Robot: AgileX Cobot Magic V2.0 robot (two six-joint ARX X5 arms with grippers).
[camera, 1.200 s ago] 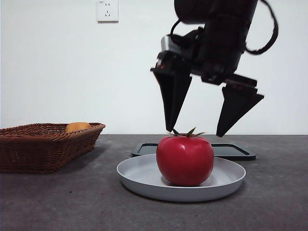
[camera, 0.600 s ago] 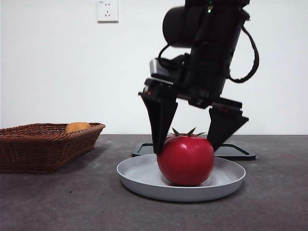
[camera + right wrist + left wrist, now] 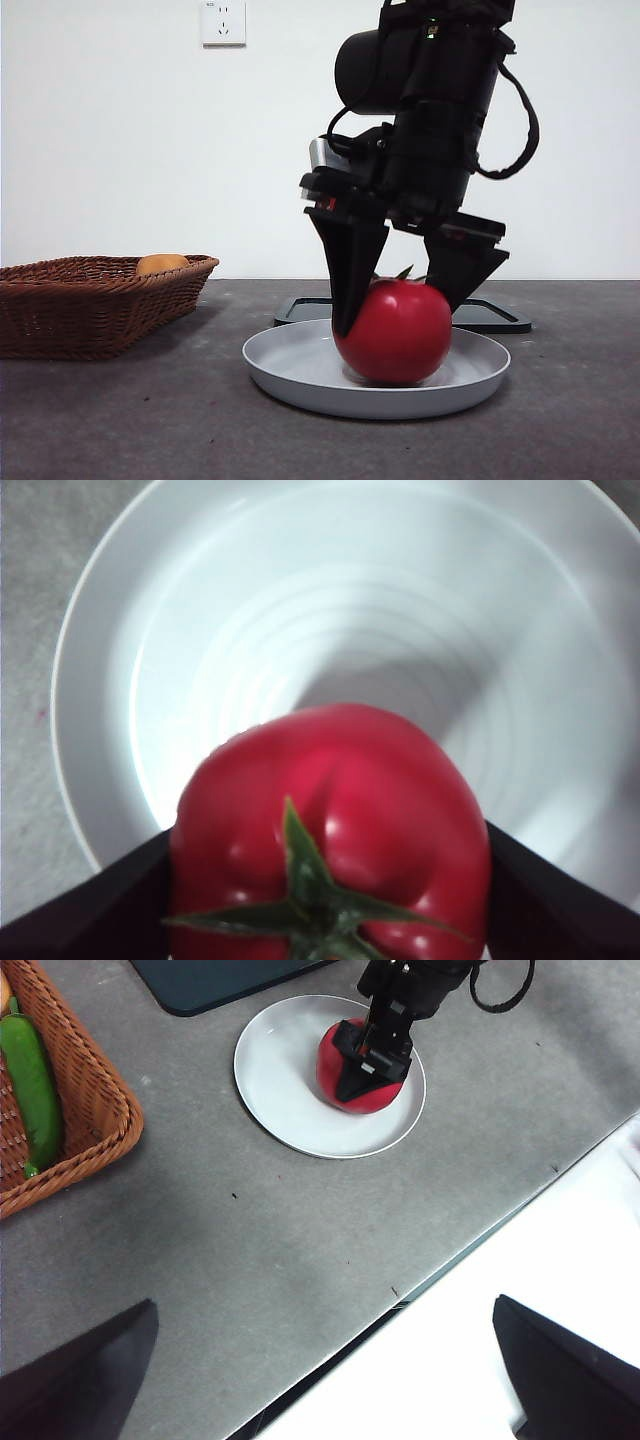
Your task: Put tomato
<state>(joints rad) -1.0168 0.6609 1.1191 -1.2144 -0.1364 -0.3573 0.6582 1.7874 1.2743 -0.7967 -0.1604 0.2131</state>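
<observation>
The glossy red tomato [image 3: 395, 335] with a green stem sits in the white plate [image 3: 290, 372] at the table's middle. My right gripper [image 3: 395, 320] has come down from above, with one black jaw against each side of the tomato. The right wrist view shows the tomato [image 3: 330, 820] filling the gap between the jaws of the gripper [image 3: 330, 895], over the plate [image 3: 350, 630]. The left wrist view shows the same grip on the tomato [image 3: 378, 1100] from afar. My left gripper [image 3: 330, 1360] is open and empty, high above the table's front edge.
A wicker basket [image 3: 90, 300] stands at the left with an orange fruit [image 3: 160, 264] and a green cucumber [image 3: 30, 1080] in it. A dark flat tray [image 3: 495, 316] lies behind the plate. The table's front edge [image 3: 450, 1260] runs below the left gripper.
My right gripper came down from above the tomato, its jaws passed either side of it and closed in. The tomato has shifted slightly to the right.
</observation>
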